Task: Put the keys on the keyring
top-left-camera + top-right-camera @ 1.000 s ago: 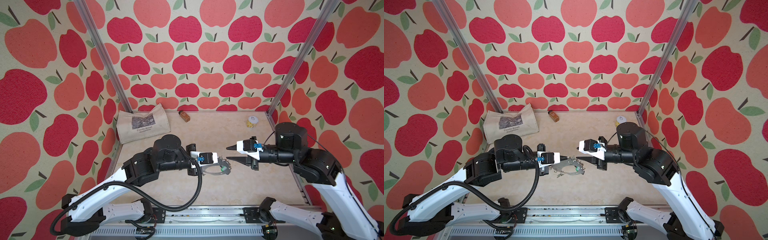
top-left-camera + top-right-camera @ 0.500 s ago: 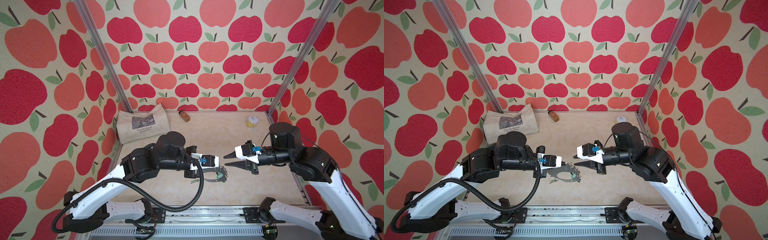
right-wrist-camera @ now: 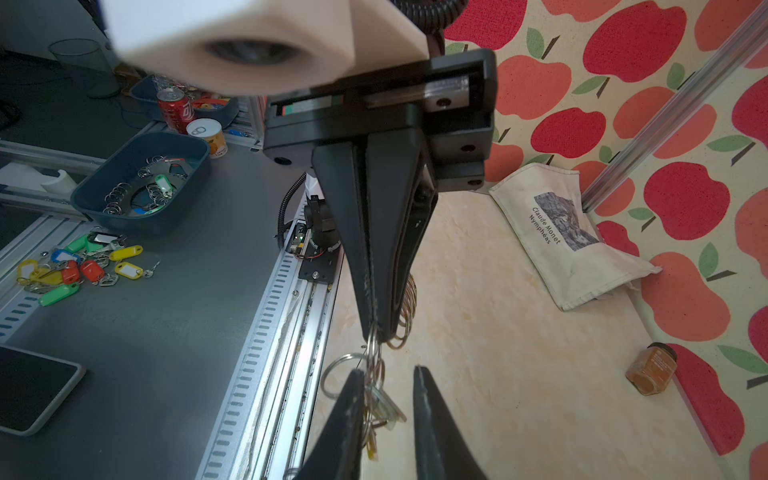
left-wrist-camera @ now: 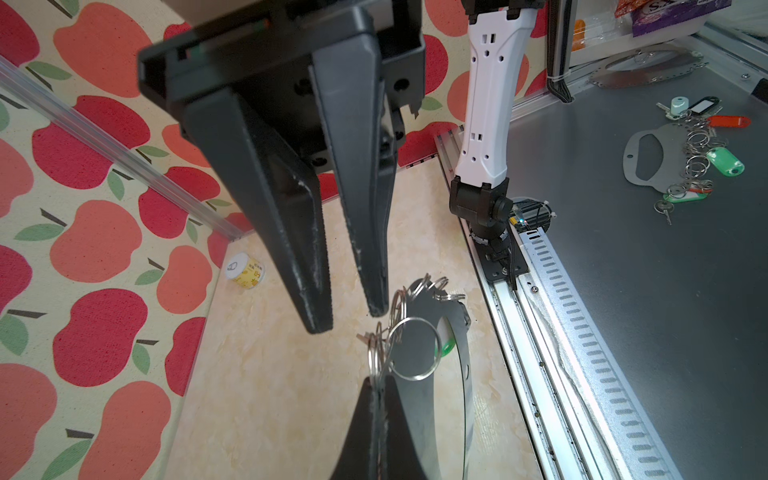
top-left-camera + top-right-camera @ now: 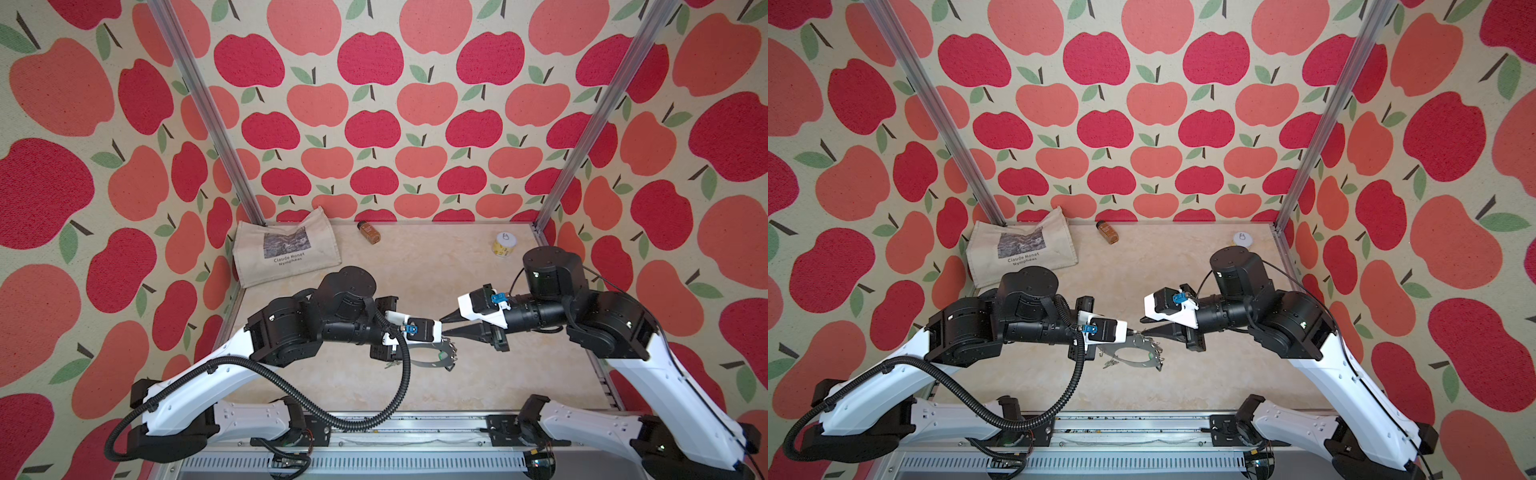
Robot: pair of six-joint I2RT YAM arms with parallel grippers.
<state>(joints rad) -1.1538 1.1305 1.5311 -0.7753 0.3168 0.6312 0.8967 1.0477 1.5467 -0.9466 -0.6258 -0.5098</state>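
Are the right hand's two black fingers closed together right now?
No, the left wrist view shows a clear gap between the black fingers of the right hand.

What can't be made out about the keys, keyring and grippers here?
- the keys: right wrist view, blurred, partly behind a right gripper finger.
- the keyring: top views, partly under left gripper; rings too small to count.
- Its plate: left wrist view, cut by bottom edge.

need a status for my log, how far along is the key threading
Done: the left gripper is shut on the keyring. In hand: the open right gripper has its tips at its rings, beside the pale-tagged keys. Left: threading; whether that key is on a ring yet, I cannot tell.
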